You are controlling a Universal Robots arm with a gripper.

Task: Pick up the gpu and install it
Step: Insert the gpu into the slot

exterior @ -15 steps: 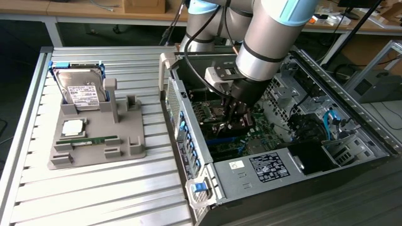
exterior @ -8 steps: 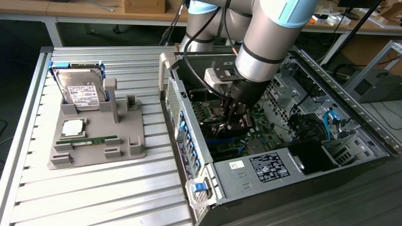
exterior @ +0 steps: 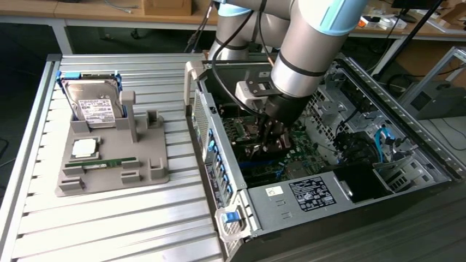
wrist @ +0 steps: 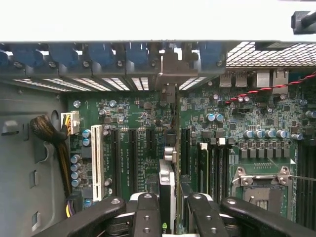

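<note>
One claw [wrist: 167, 207] is closed on the gpu [wrist: 167, 190], holding it edge-on above the motherboard [wrist: 133, 123] expansion slots. Both sit inside the open computer case [exterior: 306, 196] on the worktop [exterior: 109, 218].

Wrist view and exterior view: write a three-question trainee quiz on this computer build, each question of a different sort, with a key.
1. True or false: the boxy silver hard drive with white label lies inside the open black computer case.
2. What does the hand grip?
A. a narrow green memory stick
B. the thin dark gpu card with silvery bracket
C. nothing
3. Fill in: the gripped card stands edge-on above the green ____.

Key
1. False: it stands in the grey moulded fixture outside the case, on the exterior view's left.
2. B
3. motherboard
</note>
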